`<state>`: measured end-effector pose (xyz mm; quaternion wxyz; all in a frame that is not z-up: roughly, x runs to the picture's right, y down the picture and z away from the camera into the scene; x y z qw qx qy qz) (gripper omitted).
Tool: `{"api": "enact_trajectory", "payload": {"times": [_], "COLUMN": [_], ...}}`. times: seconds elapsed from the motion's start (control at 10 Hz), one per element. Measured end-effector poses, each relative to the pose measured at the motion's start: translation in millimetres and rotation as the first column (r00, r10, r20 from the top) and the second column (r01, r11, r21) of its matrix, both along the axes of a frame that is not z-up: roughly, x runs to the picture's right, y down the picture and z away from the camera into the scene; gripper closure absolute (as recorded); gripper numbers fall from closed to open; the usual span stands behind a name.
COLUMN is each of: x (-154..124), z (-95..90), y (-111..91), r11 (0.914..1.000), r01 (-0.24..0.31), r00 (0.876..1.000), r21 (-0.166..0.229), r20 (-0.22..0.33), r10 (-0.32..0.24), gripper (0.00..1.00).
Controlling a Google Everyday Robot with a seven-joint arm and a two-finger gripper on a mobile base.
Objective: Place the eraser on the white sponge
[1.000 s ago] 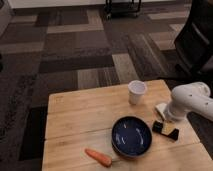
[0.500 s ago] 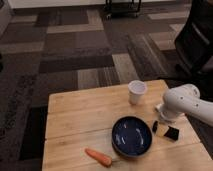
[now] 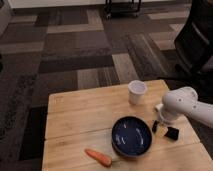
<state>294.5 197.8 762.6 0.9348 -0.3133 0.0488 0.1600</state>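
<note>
A patterned carpet of grey, brown and beige rectangular patches [image 3: 75,50] is covering the floor around a light wooden plank table [image 3: 85,112], which is filling the lower part of the camera view. A black office chair [image 3: 199,42] is standing at the right edge behind the table, and the dark wheeled base of a cart [image 3: 122,7] is showing at the top. The robot's white rounded arm [image 3: 186,105] is reaching in from the right over the table's right side, bending down towards the surface. A round dark blue bowl [image 3: 131,136] is sitting near the middle of the table's front half, and a white paper-like cup [image 3: 137,91] is standing upright behind it, well apart from it. An orange carrot [image 3: 98,157] is lying to the front left of the bowl, close to its rim. The small flat black eraser [image 3: 172,133] is lying on the wood to the right of the bowl, under the arm, and the small cream-white sponge [image 3: 162,130] is lying just behind it; whether the two are touching cannot be told. The gripper [image 3: 156,124] is hanging low at the end of the arm, between the bowl's rim and the sponge, and it cannot be told whether it is open or closed or whether it is gripping anything
</note>
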Motion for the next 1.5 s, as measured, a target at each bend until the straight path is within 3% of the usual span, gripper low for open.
{"api": "enact_trajectory", "payload": {"times": [0.3,0.5,0.7,0.8,0.9,1.0,1.1,1.5], "x": [0,2,-2,5,9,22,29,31], "z": [-1.3,-6.8,-19.3,-22.1,-21.4,-18.0,-17.1,-15.7], "y": [7,8,-13,-37,-50,-78,-90,-90], "r11": [0.9998,0.9991,0.9966,0.9964,0.9963,0.9926,0.9887,0.9882], "r01": [0.004,-0.005,-0.026,-0.04,-0.057,-0.118,-0.15,-0.153], "r00": [1.0,1.0,0.999,0.996,0.993,0.983,0.976,0.974], "r21": [-0.017,-0.042,-0.078,-0.075,-0.064,-0.027,-0.007,-0.007], "r20": [-0.002,-0.018,-0.046,-0.085,-0.105,-0.144,-0.161,-0.17], "r10": [-0.004,0.004,0.022,0.034,0.05,0.113,0.147,0.15], "gripper": [0.87,1.0,1.0,1.0,1.0,1.0,1.0,1.0]}}
